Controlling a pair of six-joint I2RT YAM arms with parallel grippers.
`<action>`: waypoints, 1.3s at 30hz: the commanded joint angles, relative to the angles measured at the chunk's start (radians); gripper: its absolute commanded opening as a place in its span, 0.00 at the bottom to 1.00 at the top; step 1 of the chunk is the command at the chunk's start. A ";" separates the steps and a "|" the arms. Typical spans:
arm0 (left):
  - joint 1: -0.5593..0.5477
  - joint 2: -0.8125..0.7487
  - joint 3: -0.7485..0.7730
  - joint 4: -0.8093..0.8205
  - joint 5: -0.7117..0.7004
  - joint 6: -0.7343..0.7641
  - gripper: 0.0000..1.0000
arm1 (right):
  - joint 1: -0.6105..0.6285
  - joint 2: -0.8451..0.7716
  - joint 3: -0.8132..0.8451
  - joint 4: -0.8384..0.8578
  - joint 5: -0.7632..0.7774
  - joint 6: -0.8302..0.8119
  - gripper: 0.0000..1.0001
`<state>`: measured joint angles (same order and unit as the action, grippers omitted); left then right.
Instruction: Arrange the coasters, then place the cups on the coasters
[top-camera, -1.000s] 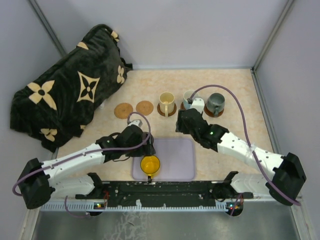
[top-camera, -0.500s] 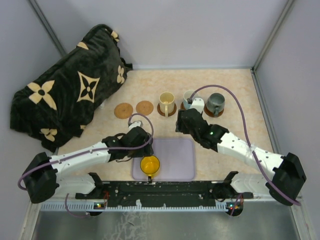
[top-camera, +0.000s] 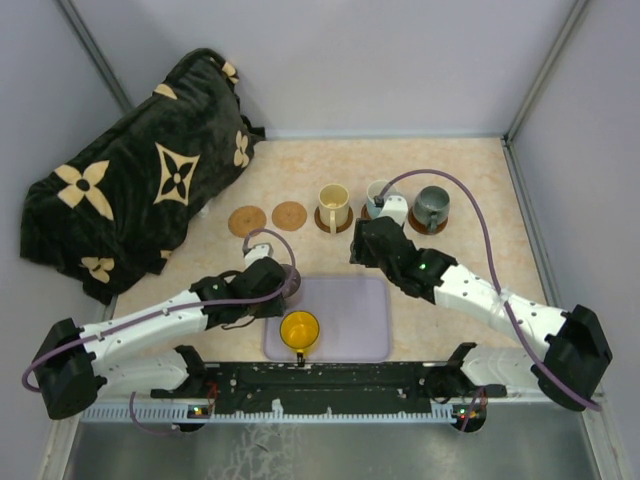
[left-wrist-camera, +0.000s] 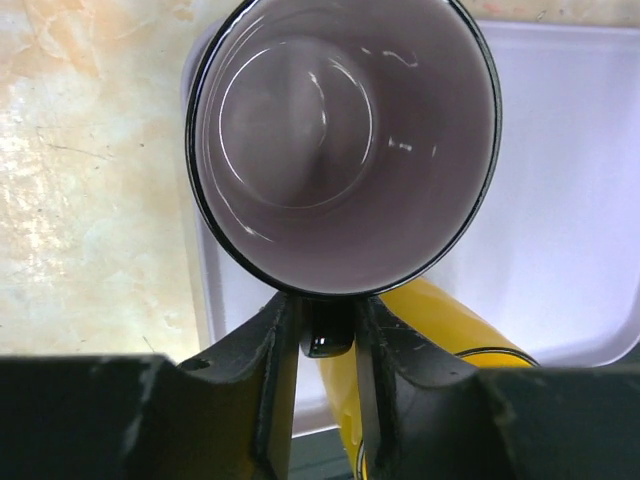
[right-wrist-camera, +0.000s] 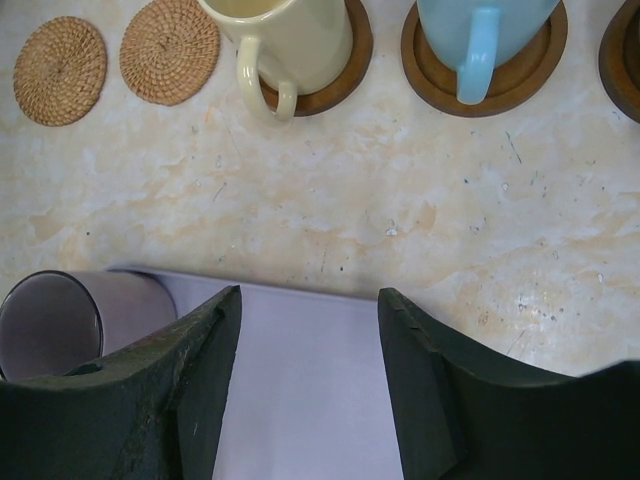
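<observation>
Left fingers (left-wrist-camera: 265, 380) close on the handle of a glossy smoky-purple round mug (left-wrist-camera: 340, 140) at the corner of a smooth lavender tray (left-wrist-camera: 560, 200); right fingers (right-wrist-camera: 200, 390) gape, empty.

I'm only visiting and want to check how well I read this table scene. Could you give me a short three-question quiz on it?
1. True or false: the right gripper is holding a cup.
2. The left gripper is closing on the handle of which cup? A) yellow cup B) purple cup C) cream cup
3. How many coasters have no cup on them?

Key: 1 false, it is open with nothing between its fingers. 2 B. 3 two, the light tan ones.
</observation>
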<state>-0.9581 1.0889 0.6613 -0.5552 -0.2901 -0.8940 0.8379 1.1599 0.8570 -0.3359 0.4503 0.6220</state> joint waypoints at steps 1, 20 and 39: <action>-0.004 -0.005 -0.015 -0.046 -0.021 -0.009 0.31 | 0.008 0.004 0.013 0.044 0.006 0.014 0.57; -0.005 0.029 -0.028 -0.059 -0.030 -0.018 0.44 | 0.008 0.030 0.025 0.041 0.000 0.021 0.57; -0.005 0.067 0.083 -0.004 -0.139 0.086 0.00 | 0.008 0.031 0.007 0.024 0.044 0.021 0.57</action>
<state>-0.9642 1.1614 0.6746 -0.5926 -0.3401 -0.8436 0.8379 1.1992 0.8570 -0.3374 0.4545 0.6327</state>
